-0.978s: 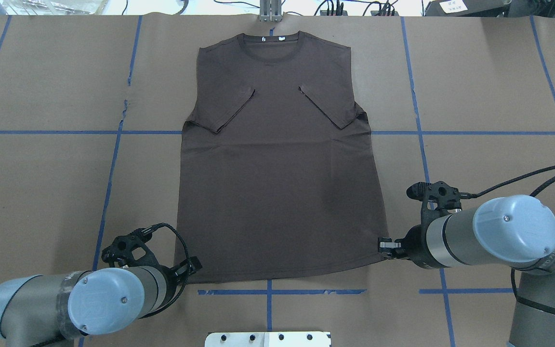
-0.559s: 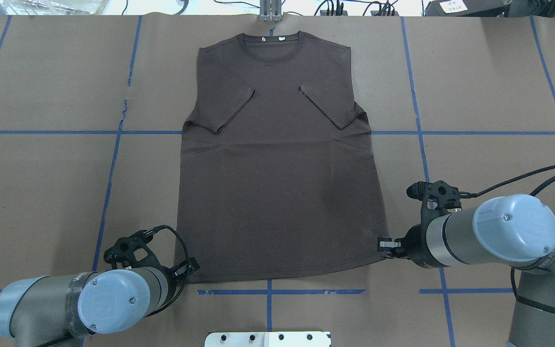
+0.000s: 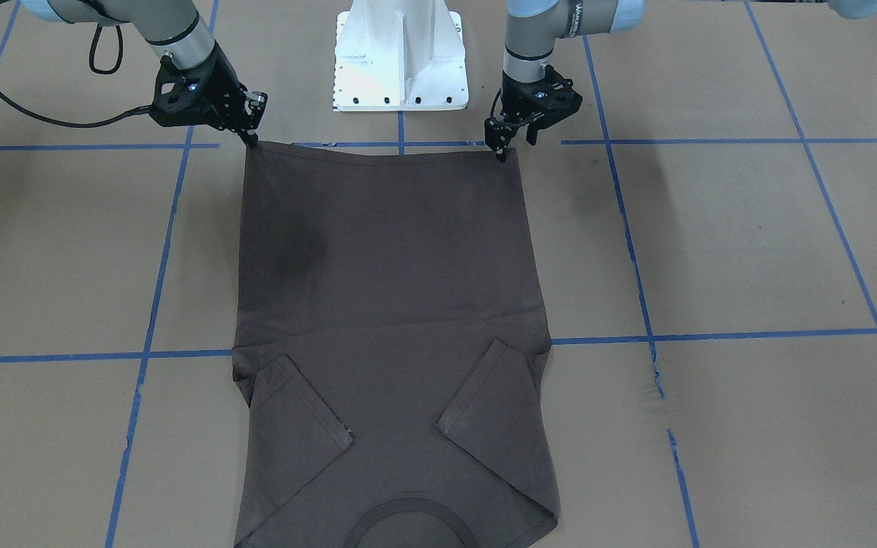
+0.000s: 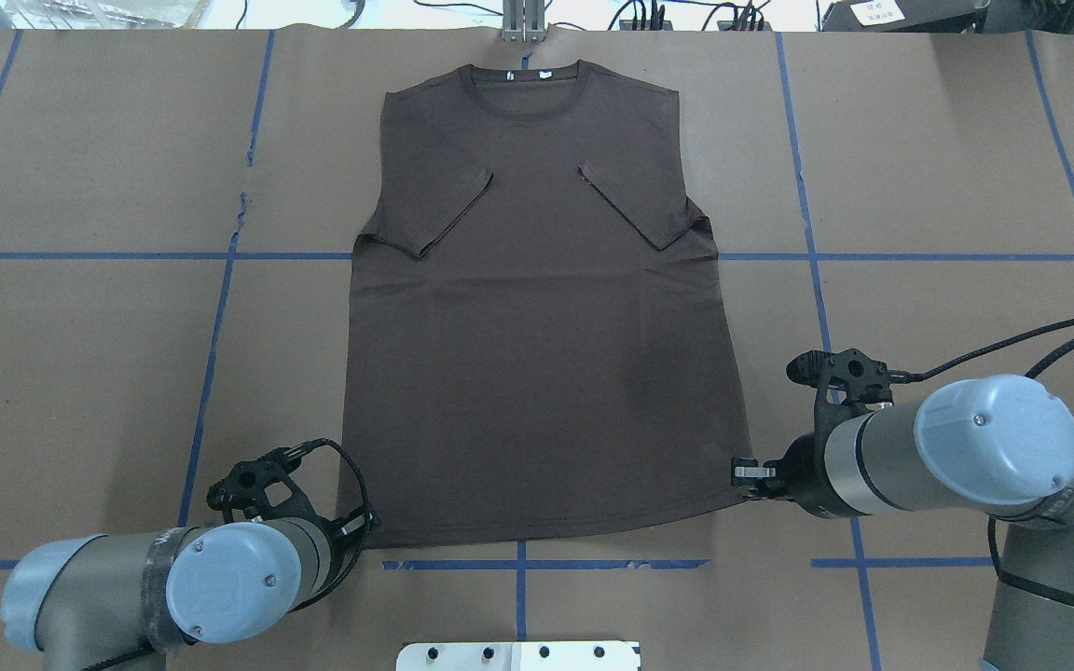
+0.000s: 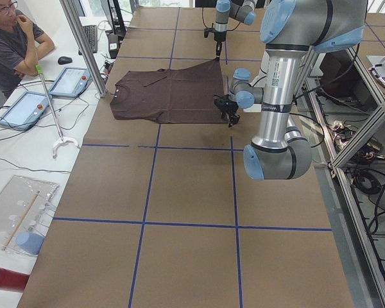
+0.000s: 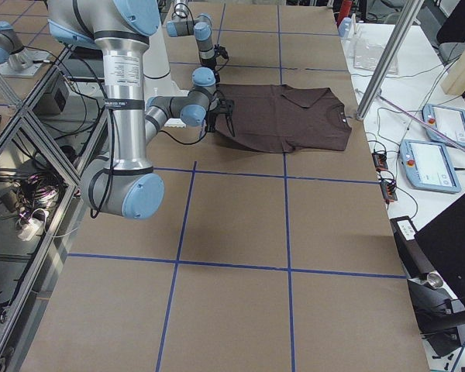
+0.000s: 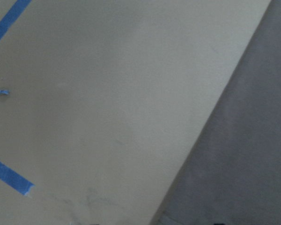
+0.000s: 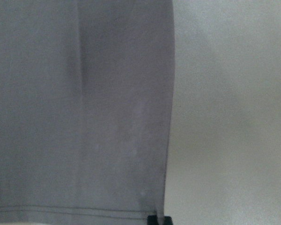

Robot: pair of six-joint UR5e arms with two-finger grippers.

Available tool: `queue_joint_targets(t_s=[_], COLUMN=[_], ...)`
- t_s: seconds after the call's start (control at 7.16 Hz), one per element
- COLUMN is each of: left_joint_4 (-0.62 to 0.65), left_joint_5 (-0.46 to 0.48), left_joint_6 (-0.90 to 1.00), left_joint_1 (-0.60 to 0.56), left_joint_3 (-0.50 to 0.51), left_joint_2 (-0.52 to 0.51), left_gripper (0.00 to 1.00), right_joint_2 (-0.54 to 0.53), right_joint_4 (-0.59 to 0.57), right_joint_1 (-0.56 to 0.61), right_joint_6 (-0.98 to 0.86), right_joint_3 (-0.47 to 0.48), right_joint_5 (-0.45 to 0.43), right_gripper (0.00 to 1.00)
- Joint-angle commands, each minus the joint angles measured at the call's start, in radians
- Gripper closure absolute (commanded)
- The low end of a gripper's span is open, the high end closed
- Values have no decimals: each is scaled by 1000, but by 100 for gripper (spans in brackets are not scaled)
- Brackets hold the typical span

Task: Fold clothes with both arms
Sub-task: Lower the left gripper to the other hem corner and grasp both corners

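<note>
The dark grey-brown T-shirt (image 4: pixel 537 326) lies on the brown paper with its right hem corner held up, both sleeves folded onto its chest and its collar (image 3: pixel 400 514) on the side far from me. My right gripper (image 3: pixel 251 139) is at the hem's right corner (image 4: pixel 744 499). In the right wrist view its tips meet on that corner (image 8: pixel 155 213), shut on the fabric. My left gripper (image 3: pixel 515 146) stands over the hem's left corner (image 4: pixel 351 540), one finger (image 3: pixel 499 151) touching the edge and its jaws apart. The left wrist view shows only the shirt's side edge (image 7: pixel 210 140) and no fingertips.
The white pedestal base (image 3: pixel 400 61) stands just behind the hem, and its plate edge (image 4: pixel 518 655) shows in the overhead view. Blue tape lines (image 4: pixel 211 373) grid the paper. Beyond the collar end, a seated person (image 5: pixel 13 38) is at a side table with tablets (image 5: pixel 67 80).
The left arm has come down a little and its gripper has settled closer to the hem's left corner. The right arm and the shirt have stayed still.
</note>
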Motion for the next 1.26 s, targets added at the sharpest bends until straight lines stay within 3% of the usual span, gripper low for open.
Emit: queue_joint_targets(t_s=[0.0,0.28,0.56,1.12], left_joint_4=[1,2,5,20], left_joint_5=[-2,-4,-4,-5], left_joint_6=[2,0,0,2], left_joint_1=[3,3,3,-3], left_joint_3=[1,1,1,-10], left_joint_2=[-3,-9,-18,-24], left_gripper=[36,42,97,100], right_joint_2=[0,-3,-14,-11], right_joint_4=[0,0,0,-2], right_joint_1=[2,4,27,32], right_joint_6=[0,0,0,-2], right_joint_3=[1,1,2,-1], right_joint_5=[1,5,31,39], right_gripper=[100,100,100,100])
